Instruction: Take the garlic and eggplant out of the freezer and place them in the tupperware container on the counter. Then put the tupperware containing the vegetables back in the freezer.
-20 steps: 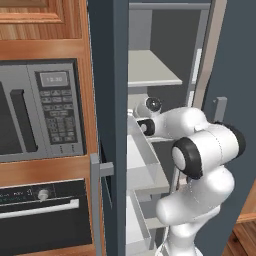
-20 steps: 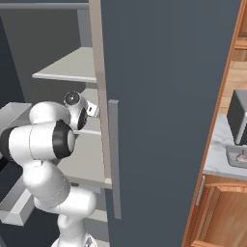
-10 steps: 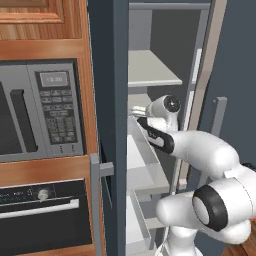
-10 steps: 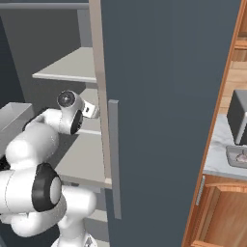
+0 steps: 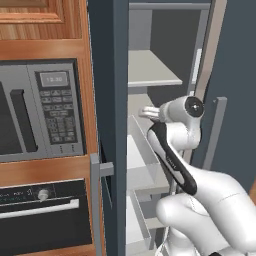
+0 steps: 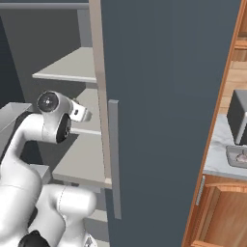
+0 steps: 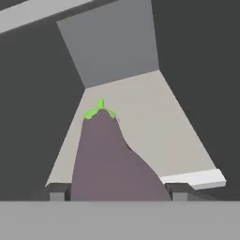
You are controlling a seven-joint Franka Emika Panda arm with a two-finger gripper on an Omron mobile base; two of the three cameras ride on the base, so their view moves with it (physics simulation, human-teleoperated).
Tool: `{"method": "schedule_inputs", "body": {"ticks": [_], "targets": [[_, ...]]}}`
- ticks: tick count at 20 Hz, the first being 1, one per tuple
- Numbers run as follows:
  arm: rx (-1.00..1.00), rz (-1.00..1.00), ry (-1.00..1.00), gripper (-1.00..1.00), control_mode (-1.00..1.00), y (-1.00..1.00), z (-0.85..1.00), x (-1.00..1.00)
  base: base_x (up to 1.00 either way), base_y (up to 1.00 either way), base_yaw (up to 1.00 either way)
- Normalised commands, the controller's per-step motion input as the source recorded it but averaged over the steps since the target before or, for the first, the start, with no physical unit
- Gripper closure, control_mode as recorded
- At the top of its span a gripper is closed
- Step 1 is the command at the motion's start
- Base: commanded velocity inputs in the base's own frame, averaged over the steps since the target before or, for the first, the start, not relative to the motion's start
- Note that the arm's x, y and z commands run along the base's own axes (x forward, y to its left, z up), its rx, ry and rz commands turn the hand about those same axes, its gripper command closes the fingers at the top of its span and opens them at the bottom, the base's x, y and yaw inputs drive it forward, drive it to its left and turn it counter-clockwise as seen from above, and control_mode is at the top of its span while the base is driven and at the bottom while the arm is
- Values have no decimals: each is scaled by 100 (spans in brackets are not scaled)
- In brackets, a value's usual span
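Dull purple, green-capped eggplant [image 7: 110, 159] seated between the two dark fingers of the tool [image 7: 114, 191], jaws apparently clamped on it, long axis toward twelve o'clock over a pale grey freezer shelf [image 7: 159, 122].

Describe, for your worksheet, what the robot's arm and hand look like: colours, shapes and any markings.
The arm is glossy white, built of rounded, bulbous segments. Dark round caps mark its joints, one with a pale ring at its centre, and a black band runs along one link. The hand ends in two small dark grey, blocky fingertips. No cables can be made out, but there is faint light lettering on the black band.
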Motion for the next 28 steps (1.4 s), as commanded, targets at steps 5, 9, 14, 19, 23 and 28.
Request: {"method": "schedule_inputs", "body": {"ticks": [5, 9, 14, 19, 23, 28], "targets": [[0, 0, 1, 100, -100, -6, 92, -84, 0, 0, 0], [-1, 1, 10, 100, -100, -21, 51, -85, 0, 0, 0], [-7, 4, 18, 100, -100, -22, 15, -57, 0, 0, 0], [-13, 1, 26, 100, -100, -9, -1, -38, 0, 0, 0], [-13, 1, 35, 100, -100, -9, -31, -23, 0, 0, 0], [-2, 0, 4, 100, 100, 0, -3, -8, -77, -28, 0]]}}
